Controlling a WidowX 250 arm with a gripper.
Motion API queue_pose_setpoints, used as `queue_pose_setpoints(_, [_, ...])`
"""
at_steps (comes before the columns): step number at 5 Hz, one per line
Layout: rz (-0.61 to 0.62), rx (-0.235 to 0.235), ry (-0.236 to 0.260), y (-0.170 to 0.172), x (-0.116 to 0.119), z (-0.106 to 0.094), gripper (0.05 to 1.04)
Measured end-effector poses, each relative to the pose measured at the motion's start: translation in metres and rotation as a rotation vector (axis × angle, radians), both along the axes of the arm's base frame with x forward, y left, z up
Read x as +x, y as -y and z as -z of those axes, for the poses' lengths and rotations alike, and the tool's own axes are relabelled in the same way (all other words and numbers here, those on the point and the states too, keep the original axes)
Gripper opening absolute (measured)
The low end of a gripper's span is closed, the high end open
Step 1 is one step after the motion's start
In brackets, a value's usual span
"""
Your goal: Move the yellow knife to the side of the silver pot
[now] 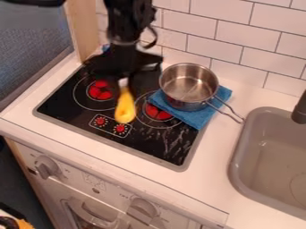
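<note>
The robot arm comes in from the top edge of the view, and its end effector hangs over the rear part of the black stovetop. The yellow knife is right at the end effector, its pale narrow part up by the grip and its rounded yellow handle pointing toward the front of the stovetop, between the two red burner markings. The end effector is dark and blurred, but it is pinching the knife. I cannot tell whether the handle touches the stovetop.

The silver pot stands upright to the right of the knife and apart from it, on a folded blue cloth. The cloth lies across the right edge of the stovetop, partly on the white surface. The pot's wire handle reaches out toward the gray sink, its tip near the rim. A dark faucet shows at the right edge, over the sink. Behind is a wall of white tiles, with a wooden post at the left; below the surface is a white oven front with round knobs
</note>
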State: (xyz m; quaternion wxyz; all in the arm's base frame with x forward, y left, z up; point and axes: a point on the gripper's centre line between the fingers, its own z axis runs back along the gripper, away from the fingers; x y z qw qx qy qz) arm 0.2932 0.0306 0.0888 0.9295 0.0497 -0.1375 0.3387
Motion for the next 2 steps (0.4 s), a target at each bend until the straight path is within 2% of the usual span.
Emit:
queue_pose_setpoints(1, [-0.071, -0.015, 0.021, 0.017, 0.002, -0.005, 0.293])
queue_pose_setpoints(2, [-0.194, -0.071, 0.038, 0.034, -0.003, 0.002, 0.293])
